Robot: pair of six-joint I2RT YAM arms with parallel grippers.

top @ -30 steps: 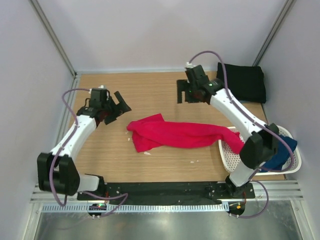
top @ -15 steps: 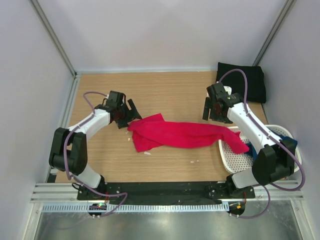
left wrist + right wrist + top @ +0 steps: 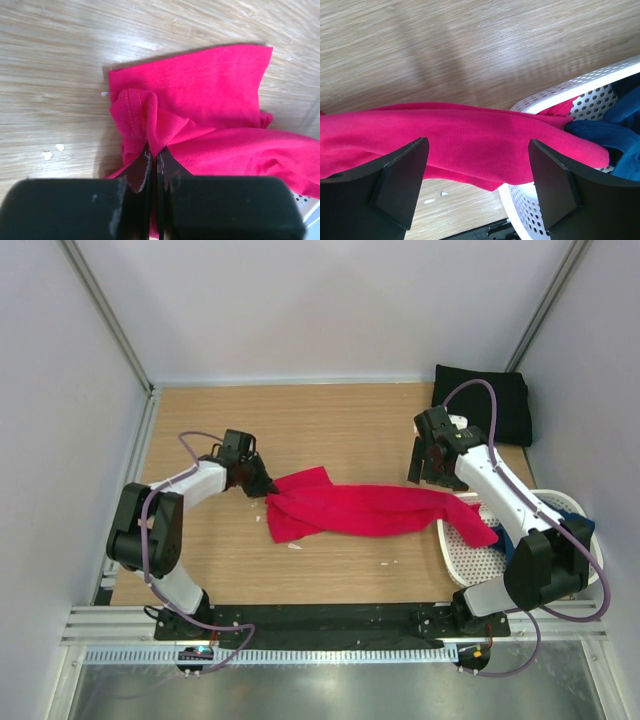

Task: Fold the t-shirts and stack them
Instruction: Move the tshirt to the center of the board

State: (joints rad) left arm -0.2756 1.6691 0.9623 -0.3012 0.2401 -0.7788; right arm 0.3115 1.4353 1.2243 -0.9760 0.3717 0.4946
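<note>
Red cloth marks the garment being handled: the red t-shirt (image 3: pixel 360 508) lies bunched in a long strip across the middle of the wooden table (image 3: pixel 330 425). Its right end is draped over the rim of the white perforated basket (image 3: pixel 465 550), and its left end spreads into a wider, creased flap. Your left gripper (image 3: pixel 262 483) sits low at that left end, its jaws clenched on a raised fold of the red cloth. The left wrist view shows this fold pinched between the two fingers (image 3: pixel 134 174), with a stitched hem just above the pinch. Your right gripper (image 3: pixel 432 468) hangs over the right part of the strip, near the basket, jaws released and wide apart. In the right wrist view the red cloth passes beneath the gap, and the fingertips do not touch it. The navy t-shirt (image 3: pixel 600 135) lies crumpled inside the basket, touching the red end. The black t-shirt (image 3: pixel 485 405) lies flat at the far right corner of the table, well apart from the red one.
</note>
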